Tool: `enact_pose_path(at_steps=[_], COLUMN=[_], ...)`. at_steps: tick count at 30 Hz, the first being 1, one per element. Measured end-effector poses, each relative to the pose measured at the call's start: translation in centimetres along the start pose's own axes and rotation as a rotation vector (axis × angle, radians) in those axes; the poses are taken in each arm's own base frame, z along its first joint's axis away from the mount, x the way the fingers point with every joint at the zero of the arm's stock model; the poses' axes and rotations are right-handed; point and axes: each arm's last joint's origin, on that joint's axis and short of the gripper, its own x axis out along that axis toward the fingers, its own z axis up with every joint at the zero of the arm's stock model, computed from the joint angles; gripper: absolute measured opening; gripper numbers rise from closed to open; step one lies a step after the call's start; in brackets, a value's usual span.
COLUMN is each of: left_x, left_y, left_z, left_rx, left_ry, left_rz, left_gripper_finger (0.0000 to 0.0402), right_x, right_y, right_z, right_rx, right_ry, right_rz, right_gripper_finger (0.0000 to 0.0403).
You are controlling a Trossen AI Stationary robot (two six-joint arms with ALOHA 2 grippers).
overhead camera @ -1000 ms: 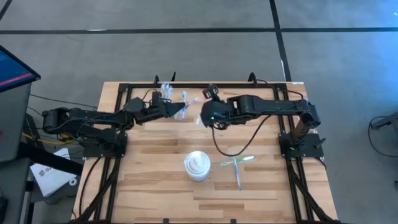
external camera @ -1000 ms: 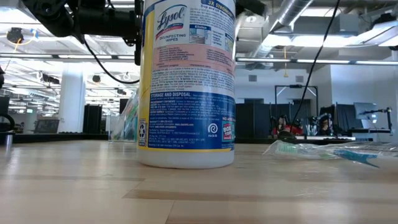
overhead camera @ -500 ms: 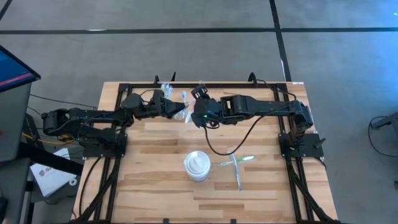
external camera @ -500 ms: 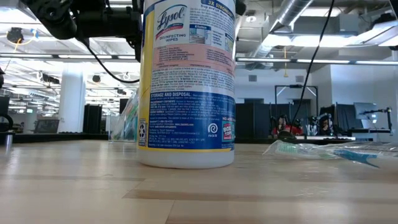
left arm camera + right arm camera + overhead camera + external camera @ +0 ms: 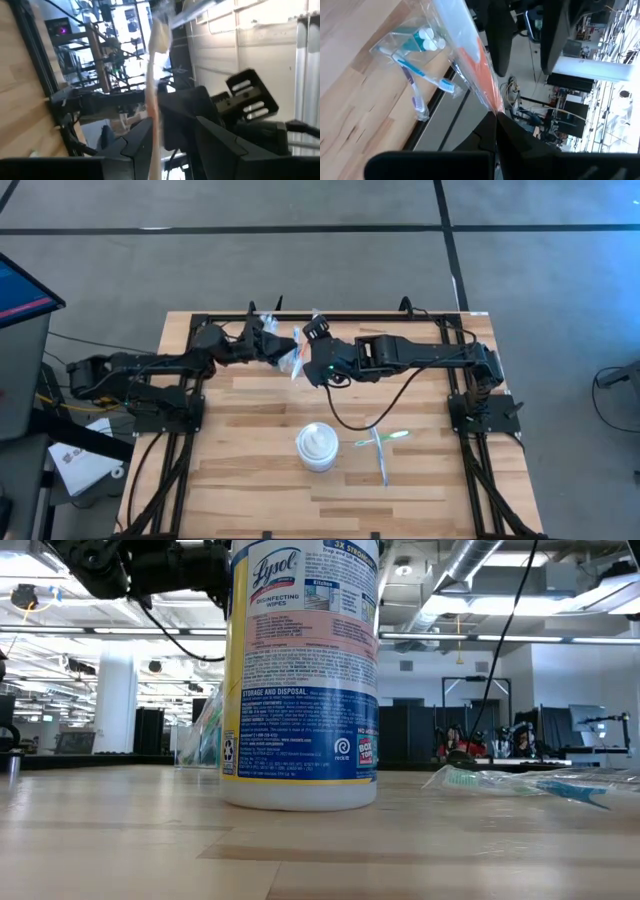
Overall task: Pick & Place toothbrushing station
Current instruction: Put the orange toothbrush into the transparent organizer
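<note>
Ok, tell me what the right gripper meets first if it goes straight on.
Most likely the left gripper, which faces it with open fingers beside the packet that the right gripper holds. Depth is hard to judge.

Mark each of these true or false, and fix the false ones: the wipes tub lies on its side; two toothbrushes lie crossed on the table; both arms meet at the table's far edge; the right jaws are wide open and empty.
1. The wipes tub lies on its side. False: it stands upright.
2. Two toothbrushes lie crossed on the table. True.
3. Both arms meet at the far edge. True: left gripper, right gripper.
4. The right jaws are wide open and empty. False: they pinch a wrapped toothbrush.
</note>
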Motion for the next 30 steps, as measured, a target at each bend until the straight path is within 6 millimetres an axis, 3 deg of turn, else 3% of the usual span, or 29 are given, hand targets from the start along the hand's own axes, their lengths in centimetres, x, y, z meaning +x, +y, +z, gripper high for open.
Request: enact_pose_path(at_steps=[20, 30], left_x=[3.5, 3.4], left_y=[0.7, 0.7], left_z=[0.6, 0.7], left_rx=[0.037, 0.080], left_ry=[0.137, 0.137], left_rz=[0.007, 0.011], left_gripper_finger=[0.0139, 0.0082], right_x=[0.0, -0.1], right_y=[0.0, 0.0], right_z=[0.0, 0.0], right_rx=[0.004, 0.001], right_ry=[-0.003, -0.004], right_rz=[-0.003, 0.000], right_gripper_finger=[0.0000, 0.0000])
